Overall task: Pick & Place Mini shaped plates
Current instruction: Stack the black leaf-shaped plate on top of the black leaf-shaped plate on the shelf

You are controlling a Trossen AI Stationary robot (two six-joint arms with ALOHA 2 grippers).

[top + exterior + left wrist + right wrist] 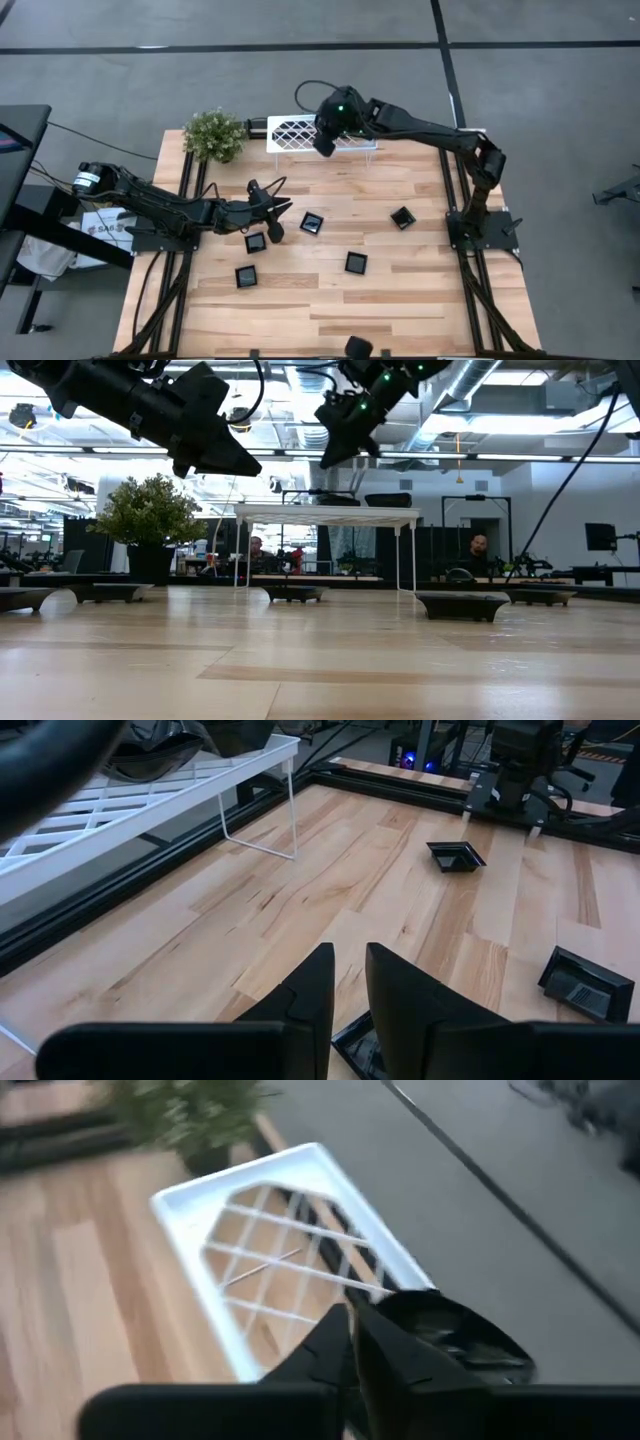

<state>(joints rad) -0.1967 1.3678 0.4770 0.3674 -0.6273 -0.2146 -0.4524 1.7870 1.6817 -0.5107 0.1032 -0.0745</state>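
Note:
Several mini shaped plates, small glossy black dishes, lie flat on the wooden table: (255, 241), (312, 223), (403, 217), with more toward the near edge. Another black plate (455, 1335) lies on the white lattice rack (296, 131) at the far edge. My right gripper (352, 1325) hangs over the rack with its fingers shut, right beside that plate. My left gripper (350, 982) hovers above the table's left middle, over a plate (358, 1045). Its fingers stand a narrow gap apart with nothing between them. My right gripper's shut fingers (390, 1345) slant down from the table's right beside the rim of the plate on the rack. Whether they touch it I cannot tell.
A potted plant (214, 135) stands at the far left corner, next to the rack. The rack stands on thin wire legs (398, 555), with free room beneath it. Bare wood lies between the scattered plates. People sit in the room beyond the table.

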